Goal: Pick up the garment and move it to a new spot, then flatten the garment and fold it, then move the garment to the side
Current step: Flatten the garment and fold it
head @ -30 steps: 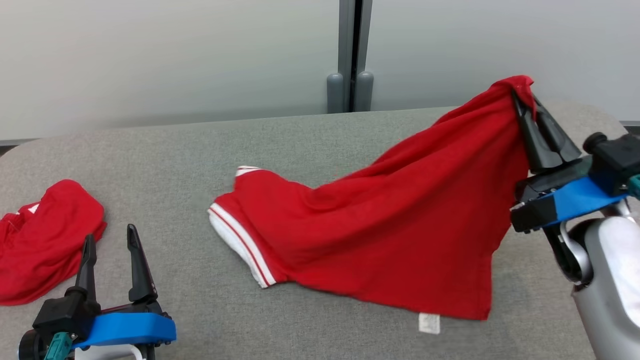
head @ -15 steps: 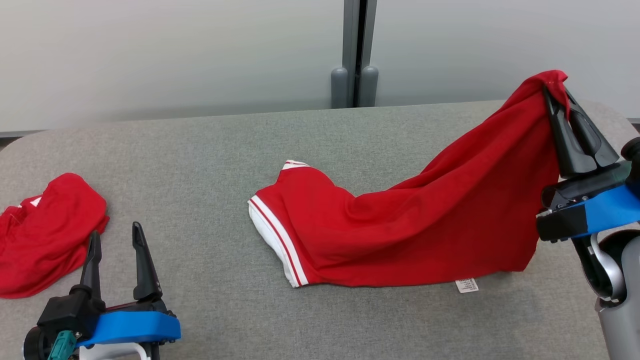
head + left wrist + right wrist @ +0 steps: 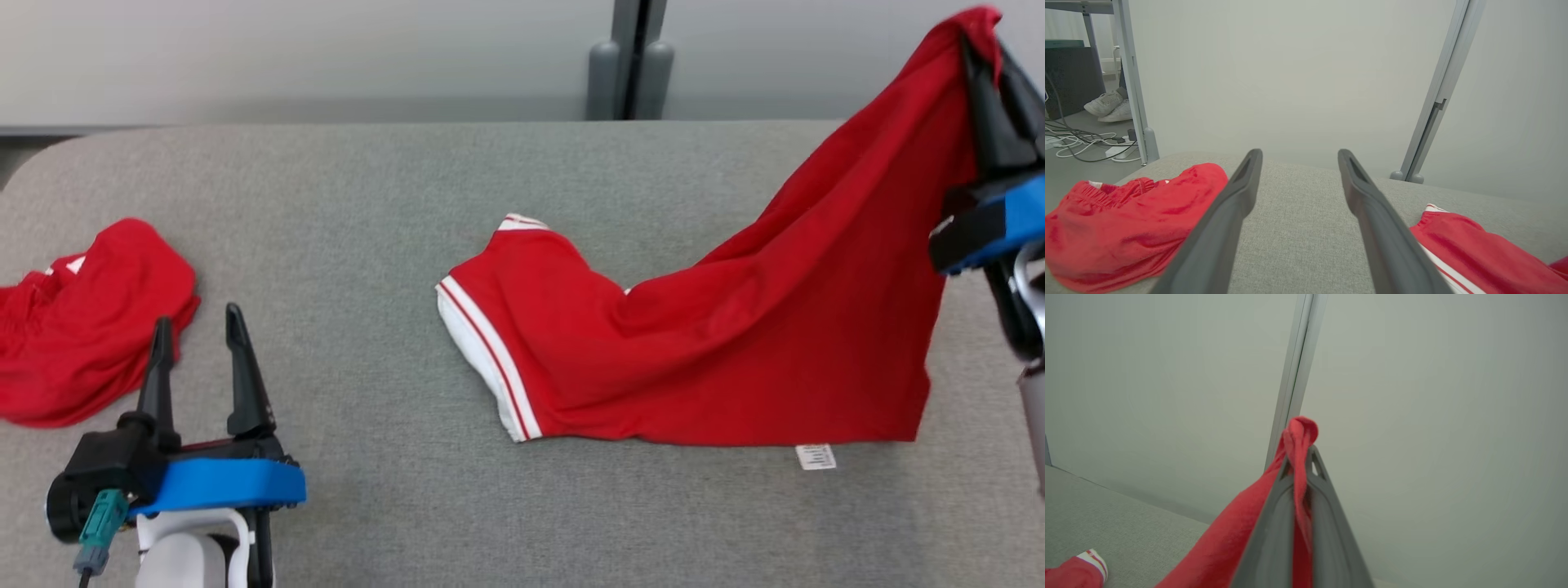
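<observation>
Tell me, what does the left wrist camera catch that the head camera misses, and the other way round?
Left wrist view adds the floor beyond the table: white shoes, tangled cables and a dark box. Head view adds the right gripper, shut on a raised corner of the red garment, and its white label. Both share the table, the open left gripper, the crumpled second garment and the held garment's striped end.

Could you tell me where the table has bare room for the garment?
Widest bare patch: between the crumpled red pile and the held garment, beyond the left claw. Also the far strip of the table. Crowded: right side, under the right claw.
</observation>
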